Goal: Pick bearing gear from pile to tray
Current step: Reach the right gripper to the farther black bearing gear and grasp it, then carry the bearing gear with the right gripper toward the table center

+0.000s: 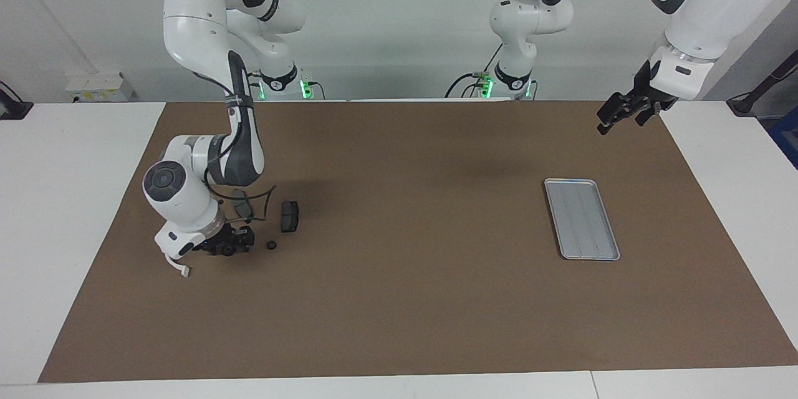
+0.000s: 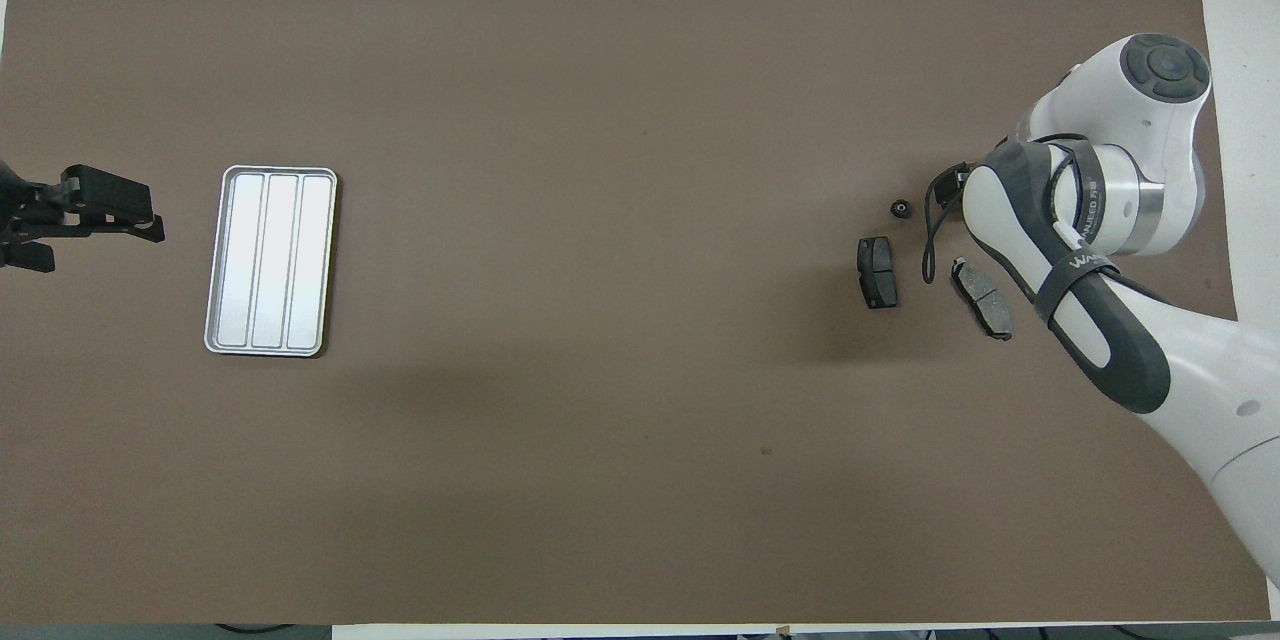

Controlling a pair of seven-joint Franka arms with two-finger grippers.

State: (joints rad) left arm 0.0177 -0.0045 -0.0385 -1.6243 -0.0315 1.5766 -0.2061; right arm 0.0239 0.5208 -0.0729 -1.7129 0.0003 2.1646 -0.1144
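Right tool [image 1: 227, 248] is low on the counter [image 1: 399, 299] in the pile, at 9 o'clock from a small black round part [image 1: 272, 245]; can't tell its grip. Two dark pads [image 1: 289, 216] lie by it. Left tool [image 1: 623, 113] waits up high, fingers apart, holding nothing, w/ the tray [image 1: 581, 219] at its 7 o'clock.

Two glossy white arms [image 1: 206, 31], dark grey joint bands and round caps, black end effectors [image 1: 626, 109], black cables strapped alongside, green lights glowing at the bases
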